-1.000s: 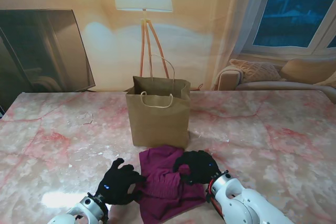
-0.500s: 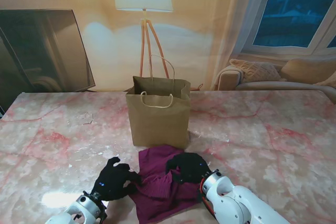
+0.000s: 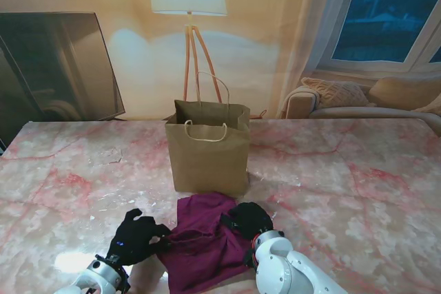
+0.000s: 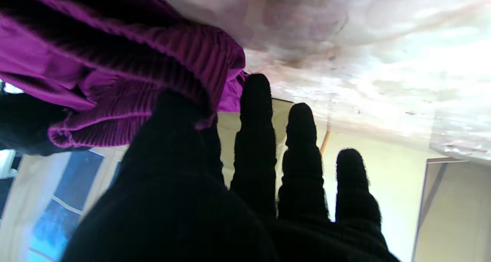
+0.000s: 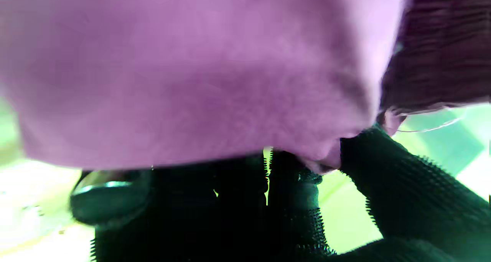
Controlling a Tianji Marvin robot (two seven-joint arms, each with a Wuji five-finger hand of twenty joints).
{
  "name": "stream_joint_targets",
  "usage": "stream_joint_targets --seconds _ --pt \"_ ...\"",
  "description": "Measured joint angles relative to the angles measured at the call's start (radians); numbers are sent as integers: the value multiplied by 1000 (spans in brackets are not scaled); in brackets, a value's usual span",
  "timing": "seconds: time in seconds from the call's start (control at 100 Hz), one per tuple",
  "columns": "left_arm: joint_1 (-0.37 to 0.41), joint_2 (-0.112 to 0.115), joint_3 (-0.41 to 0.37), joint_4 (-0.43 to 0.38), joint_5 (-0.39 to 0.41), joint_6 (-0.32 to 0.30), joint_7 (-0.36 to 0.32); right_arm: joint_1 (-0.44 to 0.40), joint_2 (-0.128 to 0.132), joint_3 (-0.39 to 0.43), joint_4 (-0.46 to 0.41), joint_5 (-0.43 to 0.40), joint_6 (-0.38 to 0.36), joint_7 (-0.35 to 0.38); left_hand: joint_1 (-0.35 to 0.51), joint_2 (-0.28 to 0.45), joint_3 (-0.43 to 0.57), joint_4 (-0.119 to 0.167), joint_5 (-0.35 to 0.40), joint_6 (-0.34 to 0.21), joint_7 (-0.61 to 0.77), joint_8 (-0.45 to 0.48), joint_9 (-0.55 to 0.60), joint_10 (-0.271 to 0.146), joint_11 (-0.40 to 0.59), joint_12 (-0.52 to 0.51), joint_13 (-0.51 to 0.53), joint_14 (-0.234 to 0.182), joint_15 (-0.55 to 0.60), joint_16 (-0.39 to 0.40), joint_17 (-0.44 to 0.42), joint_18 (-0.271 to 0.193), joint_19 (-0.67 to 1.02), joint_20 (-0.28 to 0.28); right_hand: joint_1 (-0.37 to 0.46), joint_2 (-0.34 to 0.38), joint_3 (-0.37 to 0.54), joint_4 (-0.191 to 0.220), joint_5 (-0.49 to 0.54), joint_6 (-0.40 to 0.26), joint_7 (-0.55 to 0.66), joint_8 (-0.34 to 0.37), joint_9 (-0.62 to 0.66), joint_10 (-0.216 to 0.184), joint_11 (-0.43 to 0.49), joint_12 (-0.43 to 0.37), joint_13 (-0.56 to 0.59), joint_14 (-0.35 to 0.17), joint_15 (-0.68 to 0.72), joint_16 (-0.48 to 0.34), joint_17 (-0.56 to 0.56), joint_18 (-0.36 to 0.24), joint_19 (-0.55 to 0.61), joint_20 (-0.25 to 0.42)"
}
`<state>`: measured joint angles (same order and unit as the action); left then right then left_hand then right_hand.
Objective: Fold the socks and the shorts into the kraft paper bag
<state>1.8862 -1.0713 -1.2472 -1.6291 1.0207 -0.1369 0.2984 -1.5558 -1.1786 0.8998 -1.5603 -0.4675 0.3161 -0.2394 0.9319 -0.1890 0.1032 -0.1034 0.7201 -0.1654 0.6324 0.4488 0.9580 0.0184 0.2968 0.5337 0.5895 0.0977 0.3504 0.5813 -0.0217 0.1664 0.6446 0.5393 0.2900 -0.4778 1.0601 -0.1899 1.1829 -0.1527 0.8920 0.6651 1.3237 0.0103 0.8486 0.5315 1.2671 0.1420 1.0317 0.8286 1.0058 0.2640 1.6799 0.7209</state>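
The purple shorts (image 3: 203,246) lie crumpled on the marble table (image 3: 358,191), just in front of the upright, open kraft paper bag (image 3: 209,156). My left hand (image 3: 134,239) grips their left edge. In the left wrist view its thumb pinches the ribbed waistband (image 4: 126,112) while the other fingers (image 4: 303,158) stay straight. My right hand (image 3: 247,219) rests on the right side of the shorts. In the right wrist view its fingers (image 5: 383,177) close on a fold of purple cloth (image 5: 191,62). No socks can be made out.
Behind the table stand a floor lamp (image 3: 187,5), a dark TV screen (image 3: 55,67) at the far left and a sofa (image 3: 358,98) under the window at the far right. One of the bag's handles (image 3: 205,131) sticks up above its mouth; the other hangs down over the front.
Both hands have moved left and nearer to me. The shorts have shifted left with them and spread out flatter.
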Motion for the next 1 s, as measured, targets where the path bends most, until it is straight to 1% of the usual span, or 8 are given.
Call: stream_joint_targets --seconds 0.16,0.27,0.49,0.6,0.67,0.81,0.88,1.0 --pt "21 -16 -16 -14 -52 59 -6 3 -26 -19 -3 -45 122 -36 -82 199 -84 10 92 141 -10 17 1 65 13 0 -1 45 10 26 0 27 -5 24 -63 80 -85 10 62 -5 5 -2 56 8 -13 -43 14 9 100 -53 89 14 35 -93" --pt "46 -22 -28 -31 -69 79 2 2 -31 -17 -1 -53 101 -57 -99 224 -105 21 105 160 -28 17 4 78 13 4 -1 61 29 41 0 38 -4 36 -125 129 -169 11 56 3 -38 -79 43 23 -90 -106 11 22 -16 -142 65 20 35 -140" --pt "58 -23 -28 -41 -52 115 24 -39 -23 32 -15 -150 -15 -71 -125 217 -106 31 63 173 -157 -9 -59 87 8 -8 -32 62 38 43 13 50 17 40 -159 154 -321 32 -348 54 -355 -163 -325 50 -161 -142 -217 39 -261 -150 -235 -1 -78 -137" --pt "56 -24 -14 -38 -51 113 83 -54 -11 43 -29 -163 -39 -85 -254 84 -8 39 -116 216 -335 -93 -252 90 -76 -89 -115 62 -15 -6 0 62 -3 40 -159 151 -321 32 -413 54 -366 -165 -372 33 -169 -143 -255 34 -271 -139 -278 -15 -99 -109" --pt "54 -24 -12 -38 -41 75 89 -55 -6 44 -35 -171 -28 -83 -314 -8 25 39 -181 241 -402 -121 -342 96 -116 -130 -167 57 -63 -37 -12 63 -46 32 -158 139 -321 32 -413 54 -366 -165 -372 28 -166 -143 -255 34 -271 -139 -278 -17 -99 -99" --pt "34 -13 20 -38 86 49 92 -52 -4 45 -35 -157 -19 -72 -364 -146 90 39 -216 256 -446 -147 -391 79 -140 -157 -211 37 -108 -59 -23 53 -91 38 -158 118 -318 32 -413 54 -365 -176 -372 27 -166 -143 -255 33 -271 -139 -277 -22 -99 -91" --pt "14 -5 45 -33 91 49 95 -48 -4 43 -32 -150 -19 -72 -364 -202 96 39 -217 254 -457 -152 -413 77 -147 -164 -226 36 -118 -63 -25 48 -104 38 -158 118 -318 32 -413 54 -365 -177 -372 26 -166 -151 -255 33 -271 -139 -269 -22 -99 -91" --pt "-29 -2 77 -2 56 7 103 -48 -5 42 -29 -143 -24 -74 -392 -312 337 39 -214 184 -451 -155 -410 76 -147 -165 -226 36 -120 -63 -33 48 -140 38 -158 111 -316 32 -413 54 -364 -187 -372 26 -166 -152 -255 33 -271 -139 -268 -22 -99 -90"
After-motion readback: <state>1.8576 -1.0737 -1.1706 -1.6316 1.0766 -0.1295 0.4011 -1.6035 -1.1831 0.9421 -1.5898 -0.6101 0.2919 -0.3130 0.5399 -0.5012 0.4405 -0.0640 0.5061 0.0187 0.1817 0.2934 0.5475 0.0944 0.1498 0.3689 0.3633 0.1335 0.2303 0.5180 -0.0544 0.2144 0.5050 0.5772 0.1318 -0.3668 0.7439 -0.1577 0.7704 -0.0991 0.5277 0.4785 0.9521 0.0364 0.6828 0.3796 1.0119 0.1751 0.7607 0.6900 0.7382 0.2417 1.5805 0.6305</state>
